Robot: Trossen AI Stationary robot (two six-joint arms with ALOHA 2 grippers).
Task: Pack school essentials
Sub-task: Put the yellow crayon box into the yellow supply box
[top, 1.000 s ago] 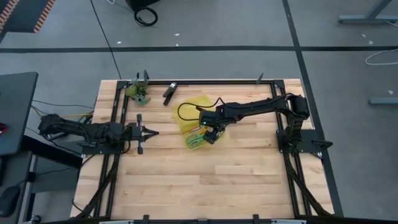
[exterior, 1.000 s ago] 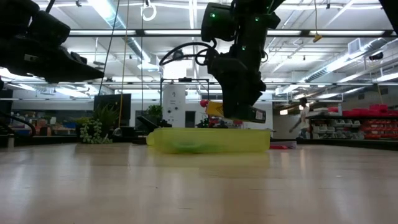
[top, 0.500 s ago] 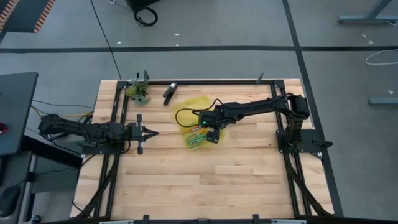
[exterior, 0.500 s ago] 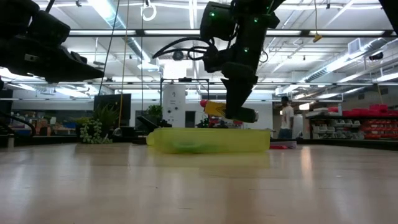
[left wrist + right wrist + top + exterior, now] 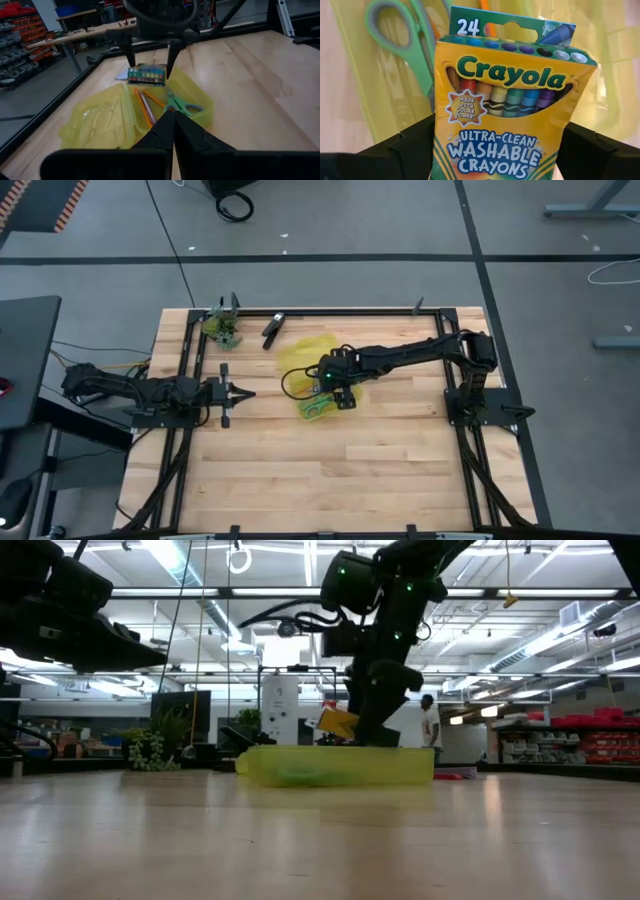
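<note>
Packing is partway. The yellow case (image 5: pixel 197 102) lies open near the middle of the table's (image 5: pixel 330 470) far half, lid (image 5: pixel 100 122) flat beside the tray. Already in the tray: scissors (image 5: pixel 181 105), two pencils (image 5: pixel 144 107) and what looks like a pen (image 5: pixel 149 108) between them.

The crayon box (image 5: pixel 507 115) is not yet in. The right gripper (image 5: pixel 340 387) clamps it by both sides, jaws spread wide around it, hovering just over the tray's far rim. In the low view the box (image 5: pixel 337 722) hangs tilted above the case (image 5: pixel 335 765), not touching it as far as I can tell. Box long axis runs roughly along the gripper's reach; its flap end points away from the wrist, toward the tray, printed face toward the wrist camera. From the left wrist view the box (image 5: pixel 146 76) shows its crayon window, lying broadside across the tray's far end.

One pencil lies at an angle; the other and the pen lie nearly parallel, along the tray's length. Scissors lie the same way, handles at the near end.

A pale notepad (image 5: pixel 123 74) shows just behind the crayon box, outside the case, so likely left to pack. Eraser: not seen. Lid is not yet shut.

Left gripper (image 5: pixel 238 392) is closed and empty, parked near the table's left edge, well apart from the case.

Likely left: lower box in, release, add notepad and eraser, close lid.
</note>
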